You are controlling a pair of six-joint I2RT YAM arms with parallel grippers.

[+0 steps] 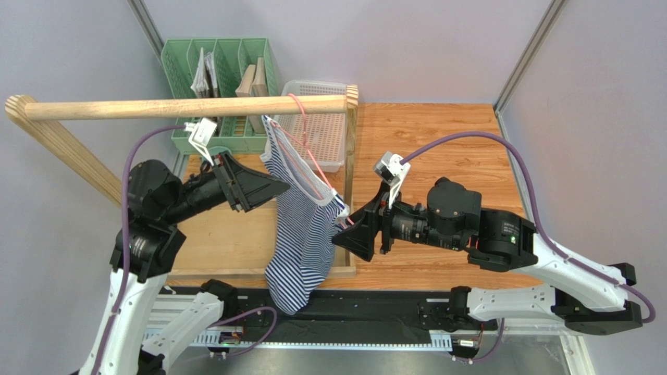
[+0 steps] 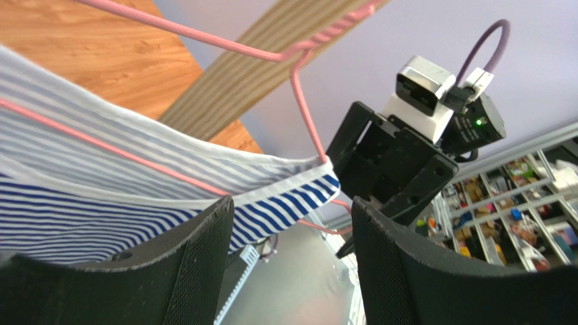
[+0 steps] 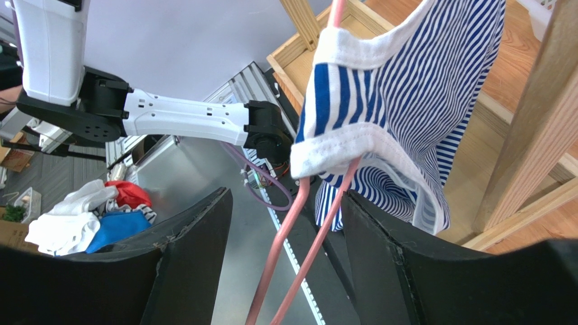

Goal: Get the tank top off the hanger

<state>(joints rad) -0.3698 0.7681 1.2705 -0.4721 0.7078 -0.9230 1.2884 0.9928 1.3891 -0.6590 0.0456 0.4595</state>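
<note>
Right gripper parted astride hanger end; tank top strap hooked there

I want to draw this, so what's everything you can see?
tank top: one, navy-and-white striped, hanging on the hanger
hanger: one, pink, hooked over the wooden rail
wooden rail: one, light wood, above the table
rack: one, green, far left, behind the rail
basket: one, white, beside the rack
table: one, brown wood, underneath
clothes pile: one, white, red, blue, on the floor
left end effector: one, black, open, left of the top
right end effector: one, black, open, at the hanger's low corner
</note>
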